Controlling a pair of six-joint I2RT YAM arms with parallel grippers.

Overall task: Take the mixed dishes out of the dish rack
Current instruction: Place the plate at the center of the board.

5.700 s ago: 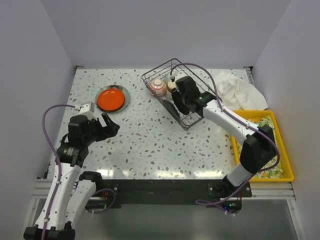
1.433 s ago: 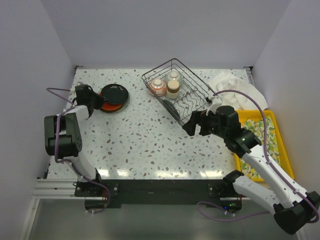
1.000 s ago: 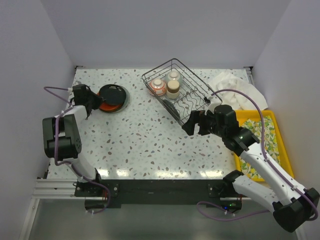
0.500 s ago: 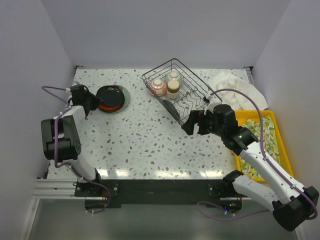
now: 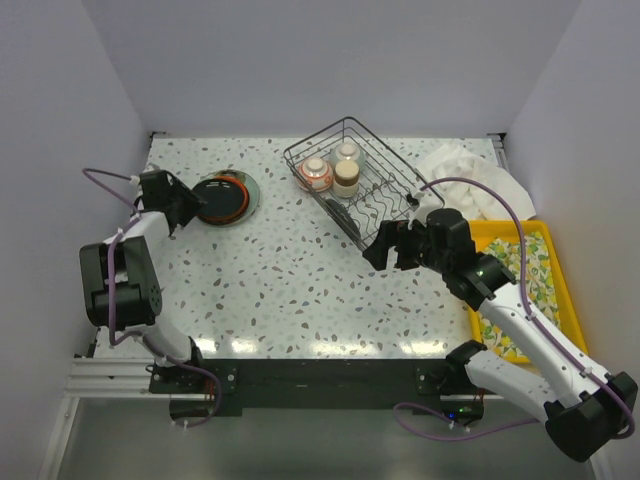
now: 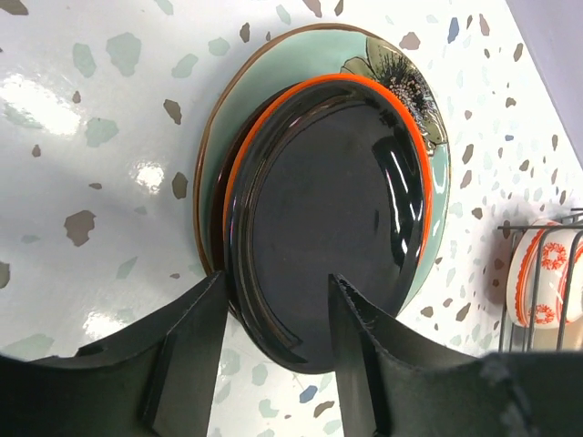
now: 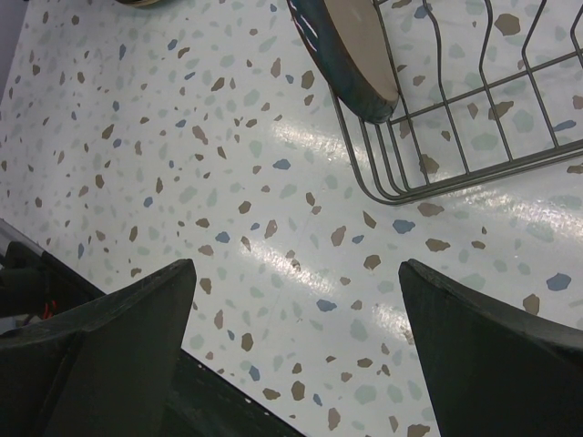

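Where the speckled table [image 5: 290, 300] runs nearest the arm bases, a yellow tray [image 5: 568, 300] sits at its right edge, with something patterned lying in it.

Right gripper [image 5: 385, 245] hovers over bare table just near of the dish rack's near corner. Fingers spread as wide as they go, nothing between them. Its wrist view shows only tabletop between the two pads [image 7: 100, 337].

Left gripper [image 5: 177, 205] is at the left side of the table, level with the plate stack [image 5: 222, 198]. Fingers [image 6: 187, 350] stand partly apart, one on each side of a stretch of the black plate's near rim, pinching nothing. The black plate [image 6: 328, 218] lies flat on top of the stack, on the orange-red plate [image 6: 416, 155], which rests on the teal floral plate [image 6: 301, 59]. All three are out of the rack.

Dish rack [image 5: 388, 155] stands right of centre, set at an angle, well apart from the stack. One dark plate [image 5: 345, 215] with a tan underside stands on edge at its near end. Farther in are a red-patterned bowl [image 5: 315, 173] and two small cream cups [image 5: 346, 165], one behind the other.

White cloth [image 5: 470, 180] is bunched just right of the rack, toward the far right corner.
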